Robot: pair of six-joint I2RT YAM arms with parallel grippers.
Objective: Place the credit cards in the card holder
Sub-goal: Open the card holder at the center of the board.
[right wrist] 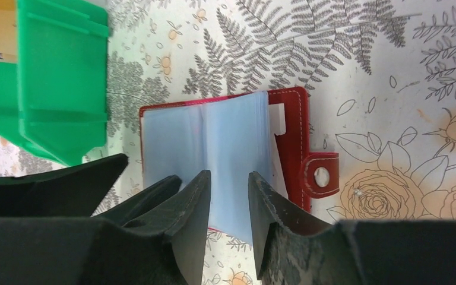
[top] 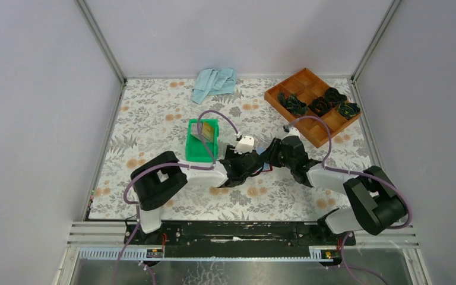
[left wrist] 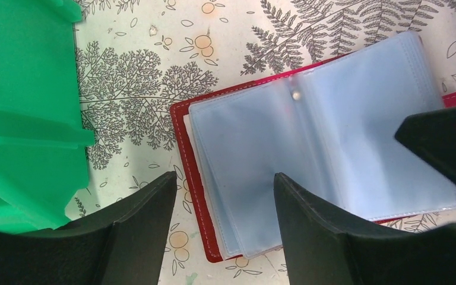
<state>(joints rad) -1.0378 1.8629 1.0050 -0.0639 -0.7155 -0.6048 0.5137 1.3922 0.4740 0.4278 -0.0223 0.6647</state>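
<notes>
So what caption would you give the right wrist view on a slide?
Right gripper, jaws apart, over the open red card holder; green bin holding a gold card beside it.

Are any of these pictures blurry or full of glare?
Top view: even, soft light, no harsh shadows or glare, tablecloth sharp. Left wrist view: the left gripper's fingers, close to the lens, look soft, and the card holder has milky, hazy sleeves. Right wrist view: the right gripper's fingers are soft too, but the tablecloth print is crisp.
</notes>
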